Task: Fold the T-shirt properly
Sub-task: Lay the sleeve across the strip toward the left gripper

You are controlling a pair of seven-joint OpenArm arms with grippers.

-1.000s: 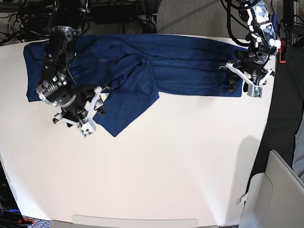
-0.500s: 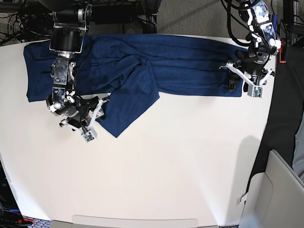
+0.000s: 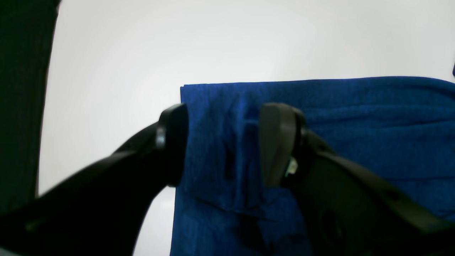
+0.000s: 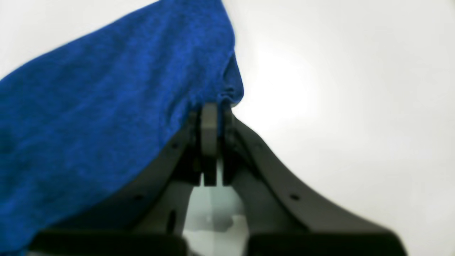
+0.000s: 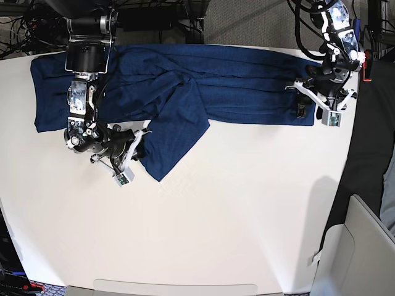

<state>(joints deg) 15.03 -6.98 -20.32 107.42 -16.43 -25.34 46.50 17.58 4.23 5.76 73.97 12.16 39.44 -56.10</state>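
The navy-blue T-shirt [image 5: 247, 86] lies spread along the far edge of the white table [image 5: 234, 216], with a flap hanging toward the front at centre-left. My right gripper [image 5: 137, 154], on the left of the base view, is shut on the edge of that flap [image 4: 106, 106]; its fingers [image 4: 209, 124] are pinched together on the cloth. My left gripper [image 5: 303, 103] hovers above the shirt's right end. In the left wrist view it [image 3: 225, 142] is open, one finger [image 3: 174, 142] above the cloth's edge and the other above the fabric [image 3: 355, 117], with a small ridge of cloth between them.
The table's right edge runs close beside my left gripper, with dark floor beyond it [image 3: 21, 106]. A grey chair or bin [image 5: 361, 253] stands at the front right. Cables and equipment [image 5: 37, 31] sit behind the table.
My right gripper has moved down and slightly sideways, shifting the flap's tip a little. The left arm has not moved.
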